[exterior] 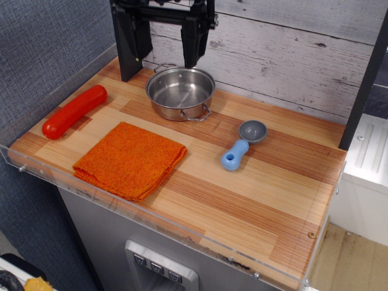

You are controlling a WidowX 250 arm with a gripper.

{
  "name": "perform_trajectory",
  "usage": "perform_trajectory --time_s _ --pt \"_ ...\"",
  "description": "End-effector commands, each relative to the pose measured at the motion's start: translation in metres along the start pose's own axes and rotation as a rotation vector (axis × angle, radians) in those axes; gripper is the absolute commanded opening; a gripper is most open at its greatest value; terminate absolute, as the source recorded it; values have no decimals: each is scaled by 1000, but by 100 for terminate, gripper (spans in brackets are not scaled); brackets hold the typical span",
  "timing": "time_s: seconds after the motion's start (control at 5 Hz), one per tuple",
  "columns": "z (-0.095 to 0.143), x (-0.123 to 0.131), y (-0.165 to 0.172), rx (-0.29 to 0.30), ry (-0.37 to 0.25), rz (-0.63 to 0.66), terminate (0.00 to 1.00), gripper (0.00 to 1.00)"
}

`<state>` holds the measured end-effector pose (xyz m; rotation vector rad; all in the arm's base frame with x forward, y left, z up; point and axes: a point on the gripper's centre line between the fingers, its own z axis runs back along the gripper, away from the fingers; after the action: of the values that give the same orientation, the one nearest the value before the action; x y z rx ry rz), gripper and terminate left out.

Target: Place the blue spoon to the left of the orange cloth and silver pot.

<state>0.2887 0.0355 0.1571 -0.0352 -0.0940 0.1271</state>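
The blue spoon (241,145) lies on the wooden counter right of centre, its grey bowl toward the back right and its light-blue handle toward the front left. The orange cloth (130,159) lies flat at the front left. The silver pot (180,92) stands empty behind the cloth, near the back wall. My gripper (160,68) hangs at the back, above and just behind the pot. It is open and empty, with its black fingers (190,42) spread wide. It is far from the spoon.
A long red sausage-shaped thing (74,111) lies at the left edge of the counter. A clear plastic rim (151,221) runs along the front and left sides. The plank wall (291,60) stands behind, and a dark post (364,85) stands at the right.
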Motion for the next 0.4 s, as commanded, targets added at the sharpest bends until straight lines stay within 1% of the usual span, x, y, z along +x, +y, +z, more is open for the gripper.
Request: perform_trajectory --time_s 0.0,0.2 --pt "-22 6 -17 -54 -9 6 0 100" --pt "-55 15 -37 -35 11 -6 0 100"
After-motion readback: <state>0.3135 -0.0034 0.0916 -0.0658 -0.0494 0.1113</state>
